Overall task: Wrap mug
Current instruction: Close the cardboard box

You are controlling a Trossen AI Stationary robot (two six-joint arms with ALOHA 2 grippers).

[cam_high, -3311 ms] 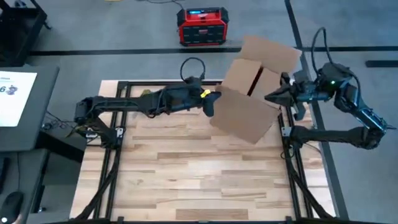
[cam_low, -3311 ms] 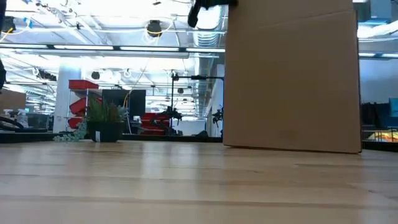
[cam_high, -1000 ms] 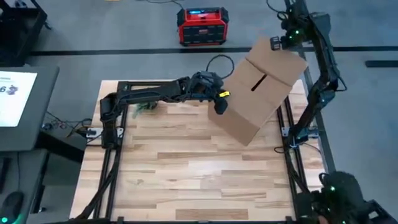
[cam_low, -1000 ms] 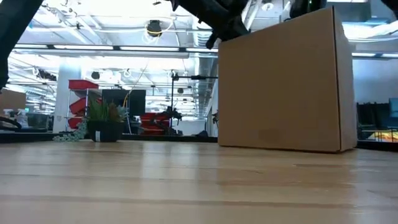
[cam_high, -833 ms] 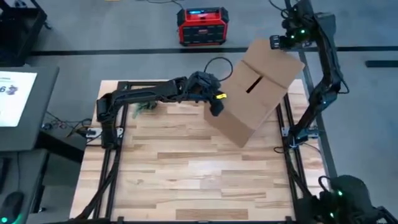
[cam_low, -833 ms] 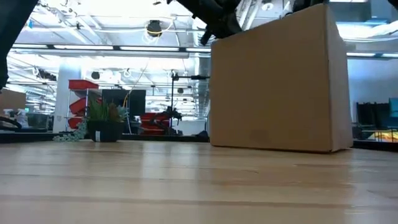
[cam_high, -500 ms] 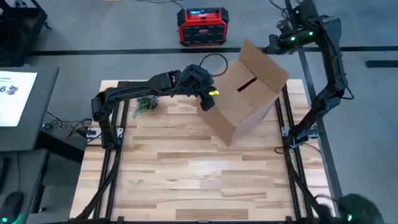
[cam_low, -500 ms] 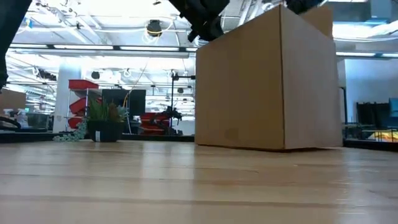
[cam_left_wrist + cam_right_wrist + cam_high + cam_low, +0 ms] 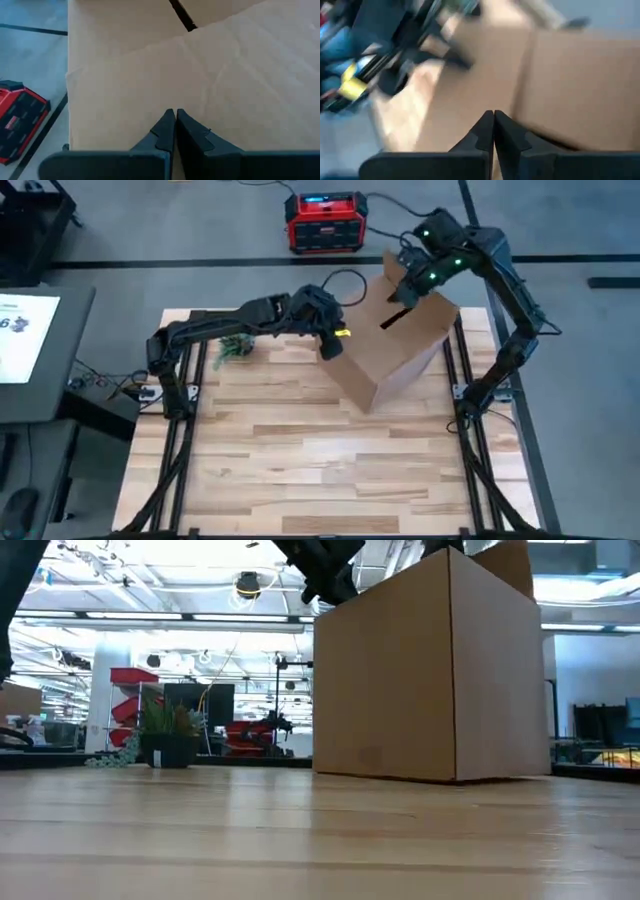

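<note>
The mug is out of view. A brown cardboard box [image 9: 385,355] stands on its bottom on the far right part of the table, one far flap [image 9: 395,268] raised. My left gripper [image 9: 333,348] is shut at the box's top left edge and shows in the low view at the top, near the middle. My right gripper [image 9: 400,292], also shut, hovers over the box's far side by the raised flap; its wrist view is blurred. My left gripper lays its shut fingertips [image 9: 167,122] against the box's top flap [image 9: 200,85], near the box's left top edge. It reaches in from the table's left, slanting down. The box stays flat on the table. My right gripper [image 9: 493,119] is shut just over the box [image 9: 570,85]; I cannot tell whether it touches.
A small potted plant [image 9: 234,346] stands at the table's far left. A red power unit [image 9: 323,222] sits on the floor beyond the far edge. Black frame rails [image 9: 465,380] run along the table's sides. Bare wood [image 9: 320,460] fills the near half.
The box has slid toward the table's left and turned, so that a corner now faces the near edge; my left gripper went left with it. My right gripper has swung from beyond the far right corner down toward the box's raised flap. Both stayed shut.
</note>
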